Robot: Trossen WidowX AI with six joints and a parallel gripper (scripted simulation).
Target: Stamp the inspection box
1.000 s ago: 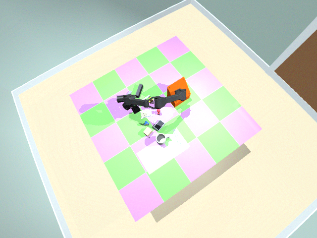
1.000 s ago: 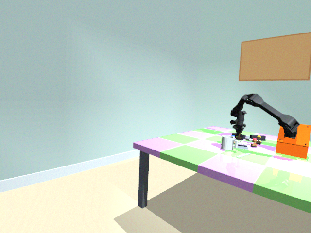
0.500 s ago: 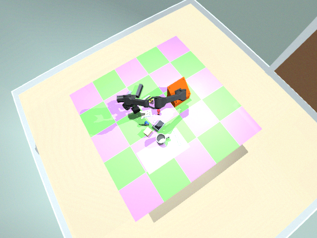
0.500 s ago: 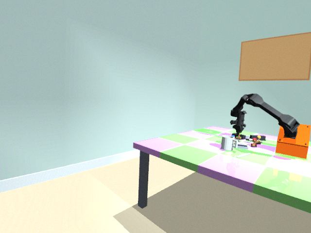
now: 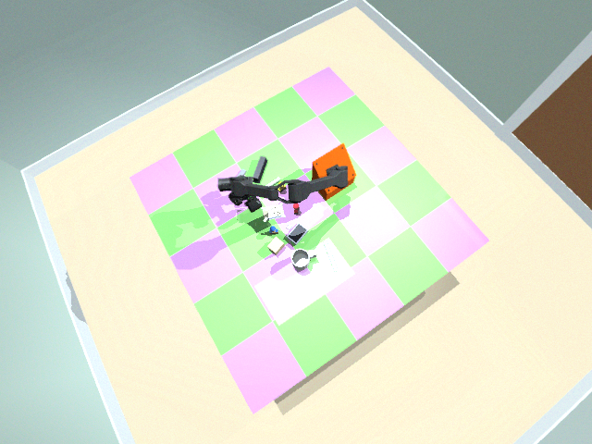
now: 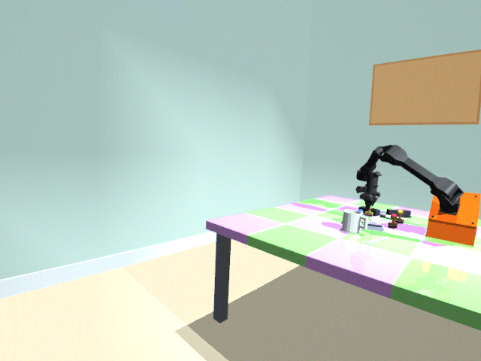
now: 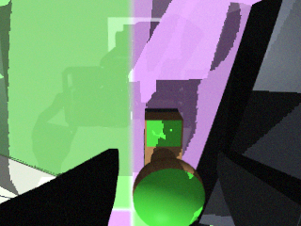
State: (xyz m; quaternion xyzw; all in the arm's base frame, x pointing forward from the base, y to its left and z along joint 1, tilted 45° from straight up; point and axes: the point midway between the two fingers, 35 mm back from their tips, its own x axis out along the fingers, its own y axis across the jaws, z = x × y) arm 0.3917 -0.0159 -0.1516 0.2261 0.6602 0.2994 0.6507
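The end effector (image 7: 165, 214) stands about half closed, its dark fingers flanking the green knob of the PASS stamp (image 7: 168, 196). They are not gripping it yet; a gap shows between the left finger and the knob. In the wrist view the stamp stands straight below, long axis vertical, its brown block and green face pointing down at the table (image 7: 70, 56).

What the move after gripping seems to turn on is the ink pad (image 5: 296, 233). In the top view it lies to the right of the end effector and nearer, beyond the card (image 5: 276, 210), with a red-knobbed stamp (image 5: 296, 206) close by. The stamp likely has to travel that way, staying upright.
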